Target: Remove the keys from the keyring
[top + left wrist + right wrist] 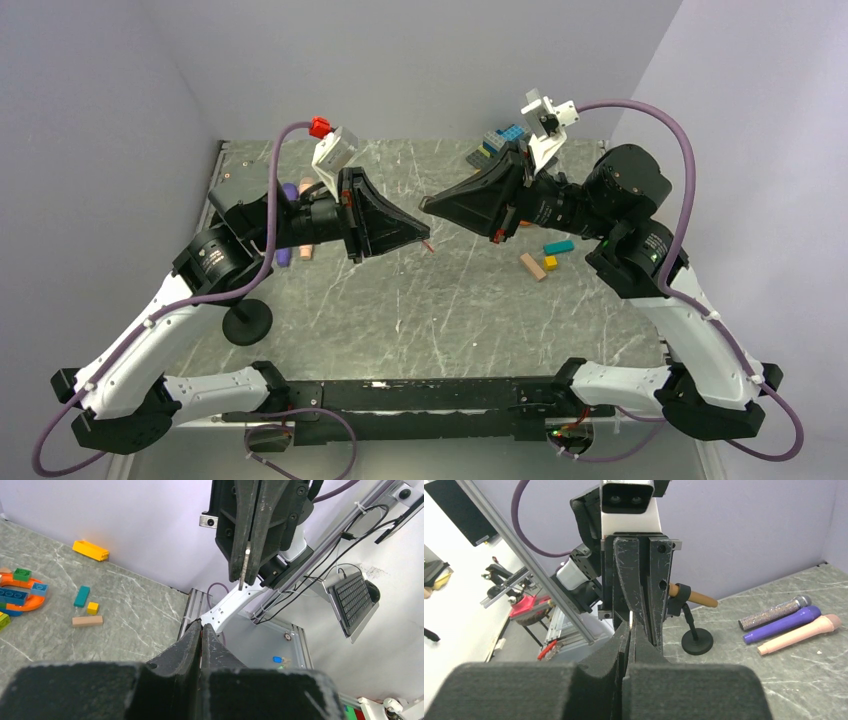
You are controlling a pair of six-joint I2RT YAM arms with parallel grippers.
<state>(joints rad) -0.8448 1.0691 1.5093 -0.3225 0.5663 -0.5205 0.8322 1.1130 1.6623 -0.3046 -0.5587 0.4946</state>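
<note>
Above the middle of the grey marbled worktop, both arms are raised and turned inward, so that the two grippers face each other tip to tip with a small gap between them. The left gripper has its jaws clenched. A thin red sliver, taken to be the keyring, hangs at their tip, and little of it can be seen. The right gripper also has its jaws clenched, and they pinch the key, a slim silver blade that projects past the fingertips in the left wrist view.

No ring or link is visible between the key and the red tag, and the two appear apart. In the inspector's judgement the separation is done or all but done for this key. Whether further keys remain on the ring cannot be told. Both items are held off the worktop and neither has yet been set down.
</note>
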